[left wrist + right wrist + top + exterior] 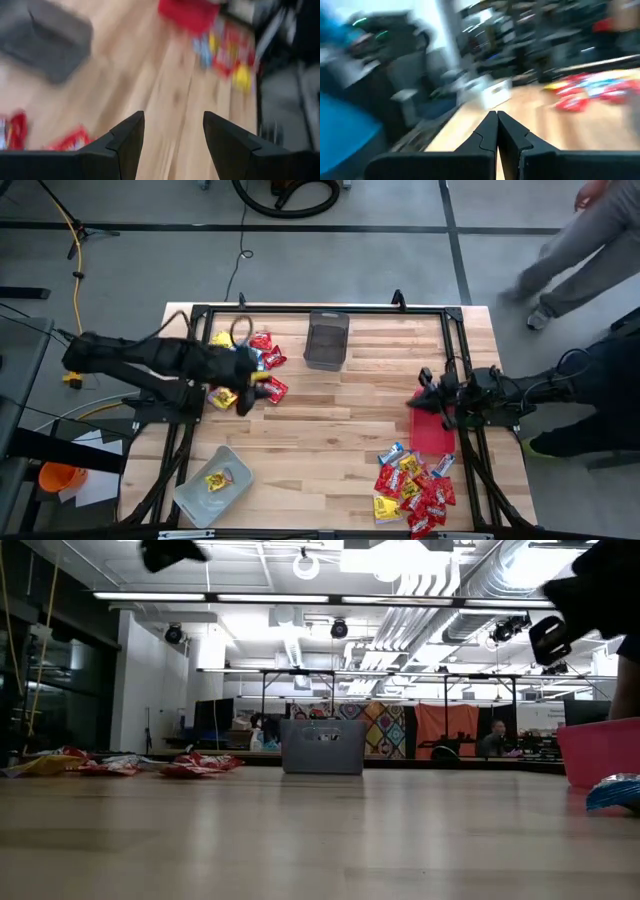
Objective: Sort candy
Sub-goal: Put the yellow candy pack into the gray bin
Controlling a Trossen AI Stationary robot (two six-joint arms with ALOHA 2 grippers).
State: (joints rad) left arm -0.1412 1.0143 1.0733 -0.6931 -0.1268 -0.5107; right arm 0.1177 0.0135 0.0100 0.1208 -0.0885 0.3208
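Note:
The candy lies in two heaps: red, yellow and blue packets near the table's far left (262,360) and a bigger heap at the near right (412,488). One yellow packet (218,478) rests in the clear grey bin (196,498). My left gripper (173,117) is open and holds nothing; it hovers over the left heap (252,388). My right gripper (496,116) is shut with nothing showing between its fingers, and sits at the far end of the red bin (432,432), about (424,394).
A dark mesh bin (326,340) stands at the far middle of the table, also seen in the low view (322,747). Bare wood lies across the table's middle. Black frame rails run along the left and right sides. A person walks on the floor beyond the far right corner (585,240).

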